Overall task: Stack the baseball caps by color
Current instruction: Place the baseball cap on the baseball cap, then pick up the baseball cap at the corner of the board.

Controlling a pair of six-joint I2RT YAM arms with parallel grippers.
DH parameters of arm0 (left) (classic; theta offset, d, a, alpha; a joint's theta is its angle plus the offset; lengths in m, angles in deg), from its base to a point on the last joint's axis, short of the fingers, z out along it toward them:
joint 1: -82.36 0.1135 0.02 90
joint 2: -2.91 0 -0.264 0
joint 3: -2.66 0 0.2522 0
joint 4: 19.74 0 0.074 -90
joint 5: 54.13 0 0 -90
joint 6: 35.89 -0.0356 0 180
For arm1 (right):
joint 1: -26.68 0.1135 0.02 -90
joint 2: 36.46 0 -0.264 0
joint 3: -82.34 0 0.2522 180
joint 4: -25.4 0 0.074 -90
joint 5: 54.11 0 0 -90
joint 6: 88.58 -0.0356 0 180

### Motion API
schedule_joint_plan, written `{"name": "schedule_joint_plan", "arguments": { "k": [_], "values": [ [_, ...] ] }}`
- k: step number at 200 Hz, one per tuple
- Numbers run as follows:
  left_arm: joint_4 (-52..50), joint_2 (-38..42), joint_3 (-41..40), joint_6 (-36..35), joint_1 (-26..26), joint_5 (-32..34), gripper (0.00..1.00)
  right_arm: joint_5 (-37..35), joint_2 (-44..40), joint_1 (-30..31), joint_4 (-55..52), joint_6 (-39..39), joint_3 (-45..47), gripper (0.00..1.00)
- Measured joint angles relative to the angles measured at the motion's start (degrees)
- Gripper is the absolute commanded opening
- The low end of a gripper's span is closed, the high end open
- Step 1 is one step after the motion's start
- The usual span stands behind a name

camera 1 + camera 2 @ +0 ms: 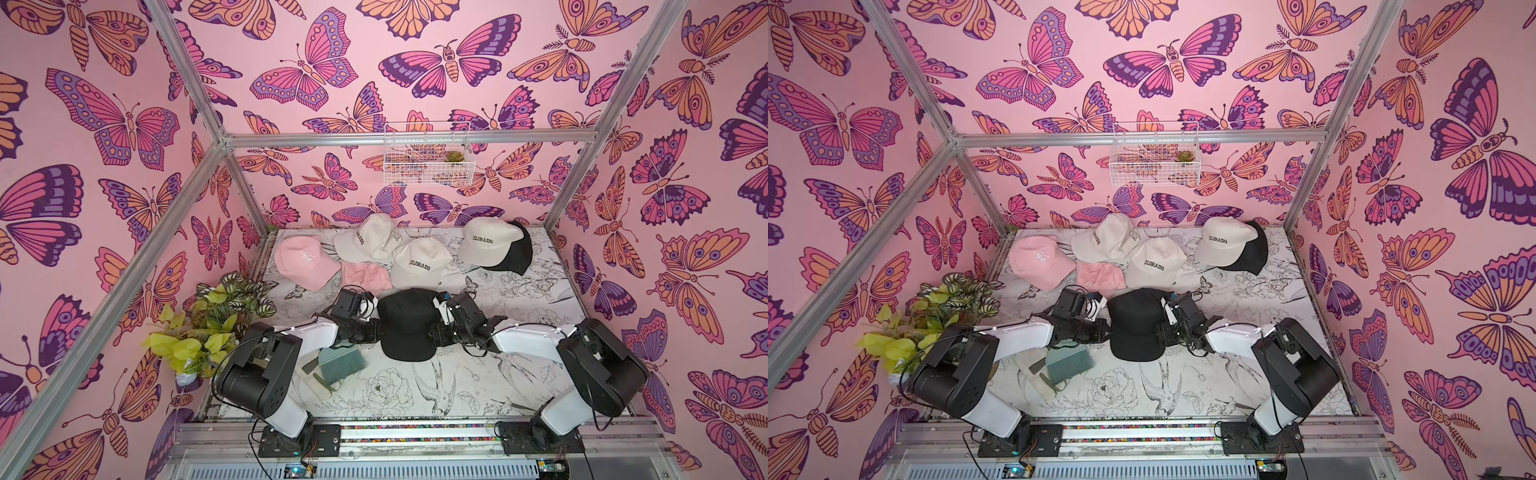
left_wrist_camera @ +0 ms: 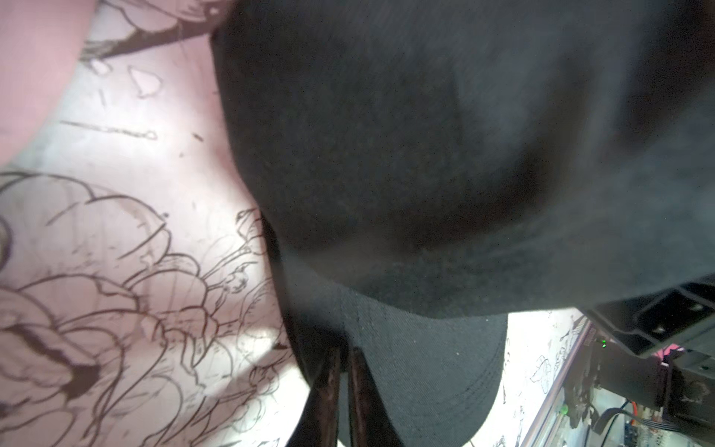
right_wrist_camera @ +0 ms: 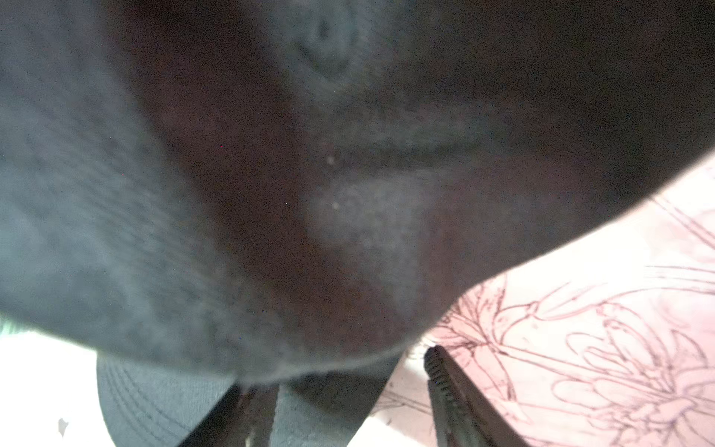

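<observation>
A black cap (image 1: pixel 405 324) lies mid-table, brim toward the front. My left gripper (image 2: pixel 345 354) is at its left side; its two fingers stand almost together, pinching the cap's edge where brim meets crown. At the cap's right side my right gripper (image 3: pixel 344 371) stands open: one finger is over the cap's brim, the other finger (image 3: pixel 445 383) is over bare table. Further back lie a pink cap (image 1: pixel 305 259), a second pink cap (image 1: pixel 365 276), and three cream COLORADO caps (image 1: pixel 370 239), (image 1: pixel 419 262), (image 1: pixel 488 241). The rightmost one rests on another black cap (image 1: pixel 517 253).
A teal hand brush (image 1: pixel 343 363) lies just in front of the left arm. A leafy plant (image 1: pixel 208 324) stands at the table's left edge. A white wire basket (image 1: pixel 428 153) hangs on the back wall. Metal frame posts stand at the table's back corners.
</observation>
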Motion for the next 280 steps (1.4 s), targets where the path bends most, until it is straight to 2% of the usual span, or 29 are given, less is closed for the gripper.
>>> {"name": "schedule_joint_plan", "arguments": {
  "k": [49,70,102,122,141,164,176,196,243,280],
  "values": [
    [0.7,-1.8,1.7,1.0,-0.5,0.0,0.18,-2.1,0.2,0.1,0.7,-2.8,0.0,0.56],
    [1.0,-2.5,2.3,1.5,-0.5,0.2,0.18,-3.3,-0.4,0.1,0.6,-3.9,0.1,0.63],
    [0.7,-3.8,2.5,2.1,-0.6,1.1,0.18,-4.3,-2.6,0.1,0.2,-4.7,0.5,0.65],
    [0.7,-4.1,2.6,2.9,-0.8,1.4,0.29,-4.3,-3.5,-0.2,0.1,-5.0,0.5,0.71],
    [0.7,-3.9,2.9,3.9,-1.1,1.5,0.35,-3.6,-5.3,-1.8,0.1,-5.1,0.5,0.79],
    [-0.4,-3.9,3.7,4.9,-1.2,1.5,0.38,-2.1,-9.1,-6.5,0.4,-5.3,0.5,0.91],
    [-0.8,-3.8,4.1,5.5,-1.1,1.8,0.4,-1.7,-11.2,-9.1,0.9,-5.5,0.5,0.93],
    [-1.4,-3.4,4.4,6.5,-0.9,2.2,0.49,-1.1,-14.2,-14.8,2.5,-6.3,0.5,1.0],
    [-2.0,1.3,4.4,10.3,-0.6,6.4,0.75,0.3,-13.8,-32.3,5.9,-10.1,0.3,0.99],
    [-1.0,6.3,4.2,14.6,-0.4,10.8,0.91,4.9,-4.4,-45.0,5.5,-11.8,-6.1,0.99]
  ]
}}
